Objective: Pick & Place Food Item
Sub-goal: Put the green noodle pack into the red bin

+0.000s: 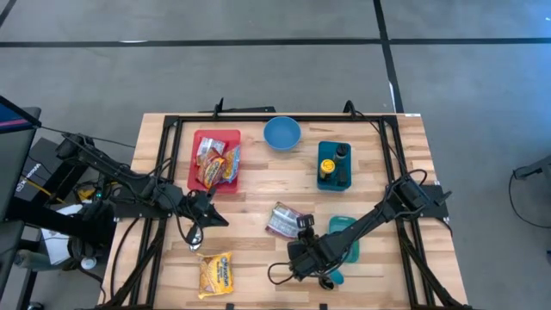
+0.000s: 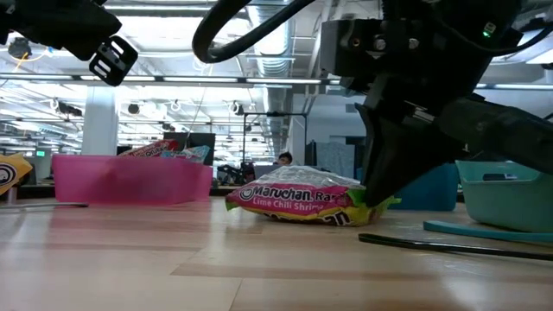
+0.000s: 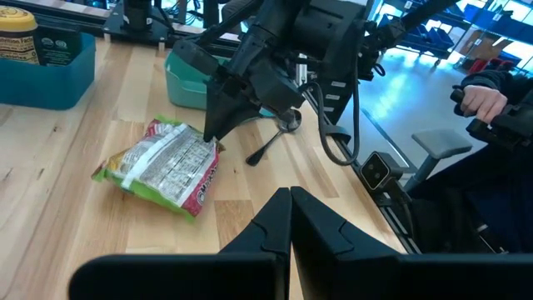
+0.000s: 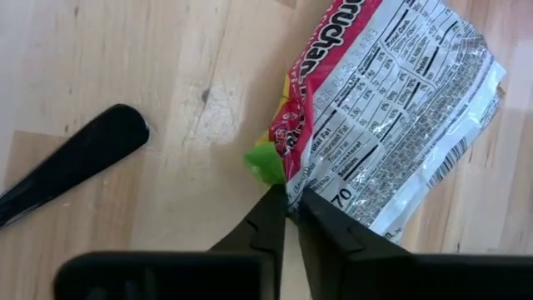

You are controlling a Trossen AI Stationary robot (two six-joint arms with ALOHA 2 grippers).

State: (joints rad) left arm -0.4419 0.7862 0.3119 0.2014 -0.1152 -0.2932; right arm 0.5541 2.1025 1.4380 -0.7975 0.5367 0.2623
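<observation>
Ramen, a silver and green foil packet (image 1: 285,220) printed with red lettering, lies flat on the wooden slatted desk (image 1: 258,185) near its middle, nutrition label facing up in the right wrist view. The right gripper (image 4: 289,202) is pinched onto the packet's green corner, its two dark fingers closed tight on the crimped edge; in the low view that corner sits under the dark arm while the rest of the packet rests on the desk.

Just beside the right gripper lies a black plastic utensil (image 4: 71,169), its handle flat on the wood. Next to it stands a teal plastic container (image 1: 348,235), with a teal utensil beside it.

The left gripper (image 3: 290,207) hangs above the desk's left part, well apart from the packet, its fingers pressed together with nothing between them.

Toward the back of the desk sits a red rectangular plastic tray (image 1: 201,142) holding more snack packets. Beside it is a round blue bowl (image 1: 281,133), and further right a dark teal bin (image 1: 320,179) with a yellow-lidded jar and a dark bottle standing in it. A yellow noodle packet (image 1: 215,275) lies alone near the front left edge.

A person's hand (image 3: 479,102) shows beyond the desk in the left wrist view.
</observation>
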